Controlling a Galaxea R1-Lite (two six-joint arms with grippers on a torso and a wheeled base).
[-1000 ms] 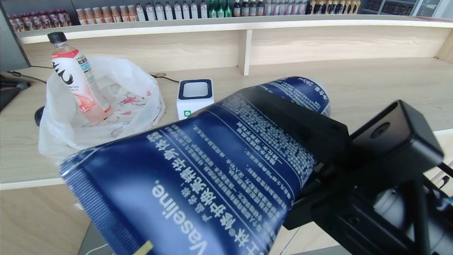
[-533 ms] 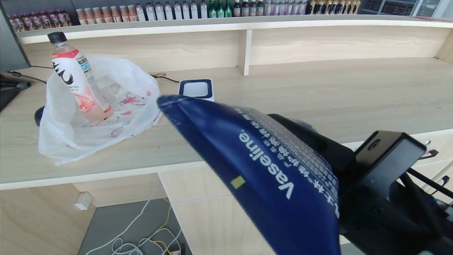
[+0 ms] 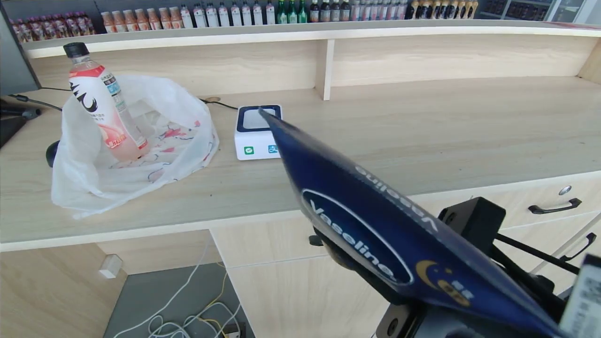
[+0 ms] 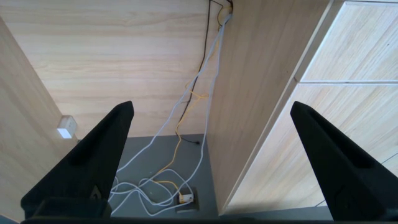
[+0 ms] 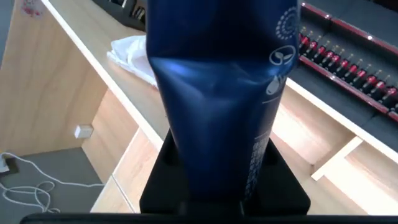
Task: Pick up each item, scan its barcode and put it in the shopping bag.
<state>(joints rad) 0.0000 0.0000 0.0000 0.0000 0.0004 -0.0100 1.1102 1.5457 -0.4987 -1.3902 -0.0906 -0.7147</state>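
Right arm: comes in low from the robot's right, in front of the desk's (image 3: 422, 131) edge, with the forearm angled up toward the scanner (image 3: 258, 136).
Right claw (image 5: 217, 168): clamped on the blue tube (image 3: 375, 225), with black fingers pressed on either side of its narrower part.
Blue tube: soft, glossy plastic, narrower where it is gripped and widening to a flat crimped end. It is tilted, and in the head view that flat end overlaps the scanner's top. Whether the two touch cannot be told.
Left arm: hangs low with its wrist aimed at the floor under the desk, above loose cables (image 4: 161, 180).
Left claw (image 4: 211, 112): wide apart and holding nothing, with two black wedge-shaped fingers.
Scanner: a small white box with rounded corners and a dark blue rim around a pale window, standing on the desk just beside the shopping bag (image 3: 183, 122).
Shopping bag: thin, crinkled white plastic, slumped open on the desk's left side.
Bottle (image 3: 105, 108): clear plastic with pink drink and a black cap, leaning inside the bag.
Desk: pale wood grain, smooth.
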